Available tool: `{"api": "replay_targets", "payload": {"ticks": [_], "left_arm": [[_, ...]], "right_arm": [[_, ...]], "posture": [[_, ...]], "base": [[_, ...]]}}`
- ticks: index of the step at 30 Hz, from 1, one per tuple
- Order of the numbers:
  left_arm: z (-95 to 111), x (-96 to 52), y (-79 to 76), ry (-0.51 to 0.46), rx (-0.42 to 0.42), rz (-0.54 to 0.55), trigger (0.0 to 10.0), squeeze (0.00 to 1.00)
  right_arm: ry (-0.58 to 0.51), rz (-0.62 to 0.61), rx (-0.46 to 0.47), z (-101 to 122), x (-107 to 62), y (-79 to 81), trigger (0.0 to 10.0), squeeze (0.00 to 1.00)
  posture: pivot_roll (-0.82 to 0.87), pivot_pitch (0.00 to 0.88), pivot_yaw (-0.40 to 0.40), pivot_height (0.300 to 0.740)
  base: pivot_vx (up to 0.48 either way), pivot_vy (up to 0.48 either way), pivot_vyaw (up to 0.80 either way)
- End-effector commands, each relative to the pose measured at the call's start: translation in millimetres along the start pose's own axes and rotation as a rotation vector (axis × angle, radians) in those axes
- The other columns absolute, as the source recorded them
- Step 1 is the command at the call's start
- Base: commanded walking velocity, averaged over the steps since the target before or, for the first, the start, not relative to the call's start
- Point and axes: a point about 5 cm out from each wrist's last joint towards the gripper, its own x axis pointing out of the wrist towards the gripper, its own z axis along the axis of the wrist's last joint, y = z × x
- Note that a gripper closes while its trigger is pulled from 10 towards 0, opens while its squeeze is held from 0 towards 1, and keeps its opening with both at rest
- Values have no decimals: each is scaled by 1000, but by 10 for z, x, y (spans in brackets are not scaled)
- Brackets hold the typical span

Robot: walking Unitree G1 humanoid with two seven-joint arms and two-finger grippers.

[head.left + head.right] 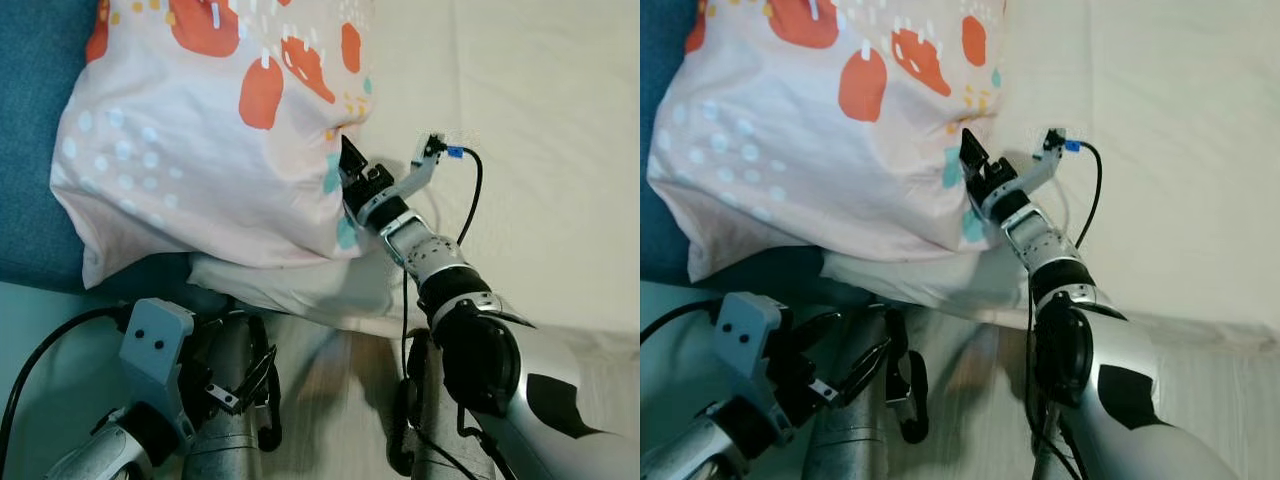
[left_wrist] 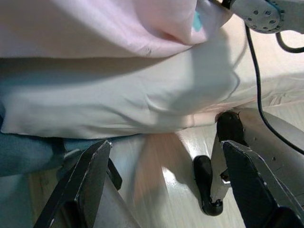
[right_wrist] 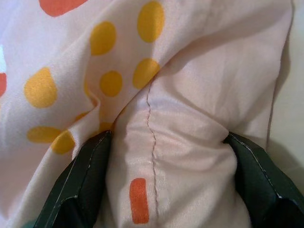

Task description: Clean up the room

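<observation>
Cream bed sheet (image 1: 540, 110), smooth, spread over the right part of the scene. Teal blanket (image 1: 30, 120) along the left edge. Pale, glossy floor (image 2: 166, 190) below the edge of the bed, with reflected light.

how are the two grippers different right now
The right gripper reaches out to the patterned pillow on the bed, its fingers wide open against the cover. The left gripper hangs low by the robot's legs, fingers apart, holding nothing. Both have two black fingers.
</observation>
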Motion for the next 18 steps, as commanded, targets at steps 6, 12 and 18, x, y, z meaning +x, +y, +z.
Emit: {"api": "replay_targets", "payload": {"ticks": [6,12,18], "left_arm": [[-30,-49,-34,49,-5,-5,10000,0],[-15,-45,-40,48,-5,-5,10000,0],[-5,-45,-45,50,-3,-7,10000,0]], "right_arm": [[33,-6,-24,-121,4,-8,10000,0],[-13,1,24,-68,17,8,10000,0],[53,129,109,-150,60,122,10000,0]], "posture": [[328,699,108,521],[335,699,108,511],[335,699,108,511]], "base": [[0,0,0],[0,0,0],[0,0,0]]}}
